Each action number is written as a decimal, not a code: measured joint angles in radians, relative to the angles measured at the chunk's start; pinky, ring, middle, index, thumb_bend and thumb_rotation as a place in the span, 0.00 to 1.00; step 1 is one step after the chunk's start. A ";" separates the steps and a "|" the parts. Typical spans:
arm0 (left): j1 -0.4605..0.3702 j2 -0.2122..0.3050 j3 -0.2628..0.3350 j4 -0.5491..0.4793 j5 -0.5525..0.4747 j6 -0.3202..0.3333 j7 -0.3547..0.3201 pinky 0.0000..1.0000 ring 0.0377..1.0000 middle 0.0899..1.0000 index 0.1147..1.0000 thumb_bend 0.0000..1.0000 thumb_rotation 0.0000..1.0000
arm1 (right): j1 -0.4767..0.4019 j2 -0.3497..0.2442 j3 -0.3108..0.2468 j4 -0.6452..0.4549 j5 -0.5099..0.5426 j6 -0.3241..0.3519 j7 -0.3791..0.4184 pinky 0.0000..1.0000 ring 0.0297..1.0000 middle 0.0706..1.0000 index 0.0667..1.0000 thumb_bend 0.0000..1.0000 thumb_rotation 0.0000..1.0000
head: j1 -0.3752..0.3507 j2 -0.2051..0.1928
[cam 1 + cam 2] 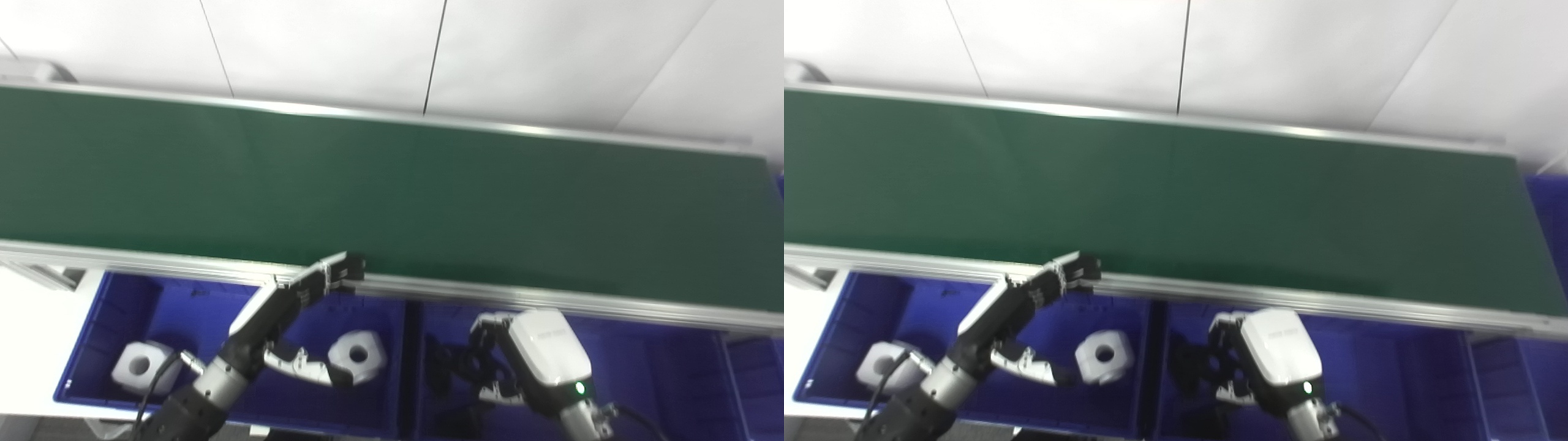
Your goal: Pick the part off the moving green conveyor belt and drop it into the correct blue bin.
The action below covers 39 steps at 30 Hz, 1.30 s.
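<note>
We see no readable writing. Our left robot hand (294, 318) hangs open over the left blue bin (92, 343), just beside a white part (357, 356). Whether our right robot hand (533, 361) holds anything, we cannot tell; the green conveyor belt (429, 202) is bare.

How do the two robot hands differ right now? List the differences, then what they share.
The left hand stretches its fingers up to the conveyor belt's near rail, thumb spread beside a white part; the right hand sits low with fingers curled downward. The left hand is over the left blue bin, which holds white parts; the right hand is over the middle blue bin, which holds dark parts. Neither visibly holds a part.
</note>
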 measured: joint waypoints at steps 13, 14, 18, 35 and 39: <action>0.000 -0.018 0.018 0.011 -0.005 0.014 -0.007 0.80 0.82 0.84 0.84 0.89 0.28 | -0.018 -0.004 -0.019 -0.058 -0.074 0.076 0.456 0.85 0.79 0.76 0.82 0.47 0.87 | 0.041 -0.070; 0.001 -0.021 0.019 0.015 0.001 0.009 -0.007 0.80 0.82 0.84 0.84 0.89 0.28 | -0.018 -0.005 -0.021 -0.063 -0.078 0.077 0.478 0.85 0.79 0.76 0.82 0.47 0.87 | 0.041 -0.070; 0.003 -0.036 0.020 0.036 0.028 -0.005 -0.006 0.81 0.84 0.85 0.84 0.89 0.29 | -0.009 0.002 -0.026 -0.085 -0.125 0.083 0.556 0.93 0.87 0.88 0.94 0.57 0.92 | 0.057 -0.074; 0.012 -0.042 0.019 0.086 0.025 -0.040 -0.017 0.80 0.85 0.88 0.86 0.88 0.29 | 0.255 0.235 -0.177 -0.146 0.553 -0.027 0.133 0.77 0.90 0.97 0.99 0.70 0.57 | 0.089 -0.115; 0.015 -0.037 0.017 0.094 0.005 -0.041 -0.033 0.82 0.85 0.89 0.87 0.88 0.27 | 0.249 0.232 -0.170 -0.079 0.642 -0.133 0.091 0.82 0.92 0.97 0.99 0.71 0.50 | 0.089 -0.120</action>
